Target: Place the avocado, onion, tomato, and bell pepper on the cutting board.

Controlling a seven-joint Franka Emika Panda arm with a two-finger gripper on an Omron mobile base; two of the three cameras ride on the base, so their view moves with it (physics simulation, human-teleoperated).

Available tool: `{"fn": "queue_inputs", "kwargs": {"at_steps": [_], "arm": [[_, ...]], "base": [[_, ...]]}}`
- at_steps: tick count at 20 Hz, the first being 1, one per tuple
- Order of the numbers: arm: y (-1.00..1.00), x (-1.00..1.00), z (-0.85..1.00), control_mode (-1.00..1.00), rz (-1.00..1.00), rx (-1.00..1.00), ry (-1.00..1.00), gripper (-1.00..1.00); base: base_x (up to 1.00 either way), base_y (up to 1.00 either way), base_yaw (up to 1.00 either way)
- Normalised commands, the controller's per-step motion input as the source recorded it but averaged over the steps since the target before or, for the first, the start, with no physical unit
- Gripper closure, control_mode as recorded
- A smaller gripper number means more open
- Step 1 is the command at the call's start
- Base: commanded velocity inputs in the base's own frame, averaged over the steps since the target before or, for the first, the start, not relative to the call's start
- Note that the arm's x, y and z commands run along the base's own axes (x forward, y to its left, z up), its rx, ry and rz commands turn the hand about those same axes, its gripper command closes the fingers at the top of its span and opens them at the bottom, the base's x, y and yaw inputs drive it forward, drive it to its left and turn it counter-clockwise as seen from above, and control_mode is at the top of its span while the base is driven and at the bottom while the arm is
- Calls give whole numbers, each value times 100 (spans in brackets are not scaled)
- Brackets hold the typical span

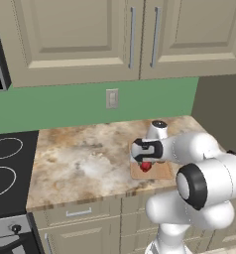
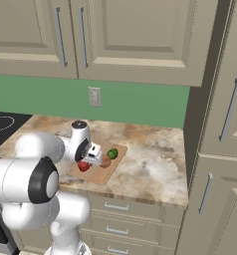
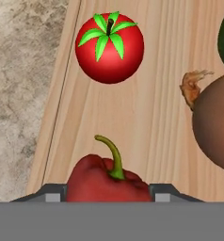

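On the cutting board [image 3: 147, 127], left to right, you see:
tomato [image 3: 109, 48]: near the board's left edge
bell pepper [image 3: 107, 181]: between your jaws, which are clenched on it
onion [image 3: 214, 127]: right edge of view
avocado [image 2: 112, 154]: beside the onion, on the board

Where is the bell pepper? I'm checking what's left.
In the hand view, the bell pepper sits between the jaws over the cutting board, below the tomato.

No words, numbers, labels or signs to read anywhere. Nothing written on the cupboard doors [image 1: 80, 34], the wall plate [image 1: 112, 98], the stove [image 1: 8, 163], the counter [image 1: 85, 158] or the cutting board [image 3: 147, 122].
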Motion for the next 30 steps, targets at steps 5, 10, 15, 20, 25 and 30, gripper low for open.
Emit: {"fn": "queue_inputs", "kwargs": {"at_steps": [5,10,15,20,25,30], "arm": [[-2,2,-16,-100,0,0,0,-100],[-14,0,-3,-100,0,0,0,-100],[-8,0,0,-100,0,0,0,-100],[-1,-4,17,-100,0,0,-8,-100],[0,0,48,-100,0,0,-15,-100],[0,-12,52,-100,0,0,-17,-100]], "base": [[0,0,0],[0,0,0],[0,0,0],[0,0,0],[0,0,0],[0,0,0]]}}
